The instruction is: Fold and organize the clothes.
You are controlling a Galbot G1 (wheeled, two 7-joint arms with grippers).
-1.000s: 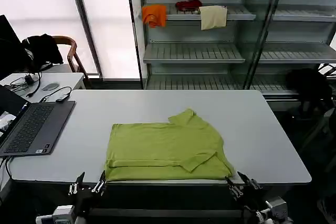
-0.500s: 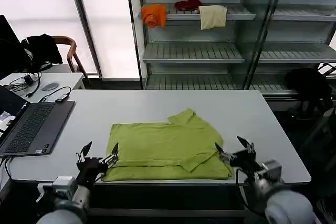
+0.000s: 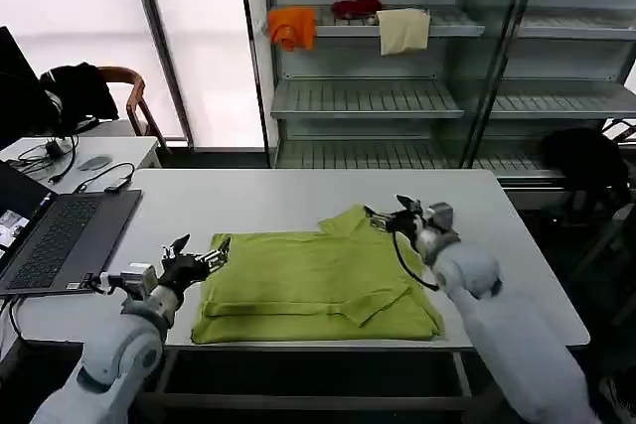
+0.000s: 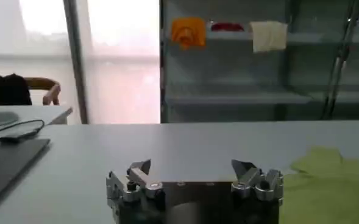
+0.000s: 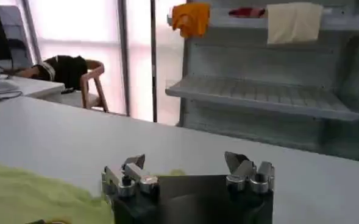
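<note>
My left pincer (image 3: pixel 200 254) open at the green T-shirt's (image 3: pixel 313 285) nine o'clock edge, right pincer (image 3: pixel 389 213) open at its one o'clock sleeve, grey worktop (image 3: pixel 248 201), shelves (image 3: pixel 368 98) behind

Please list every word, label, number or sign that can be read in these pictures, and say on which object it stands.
No text can be read anywhere.
T-shirt: plain green side up, no print or lettering showing.
Laptop: its keys and a small sticker near the front corner are too small to read.
Orange cloth and cream cloth on the shelf: no label visible.
Left hand and right hand: no markings legible.
</note>
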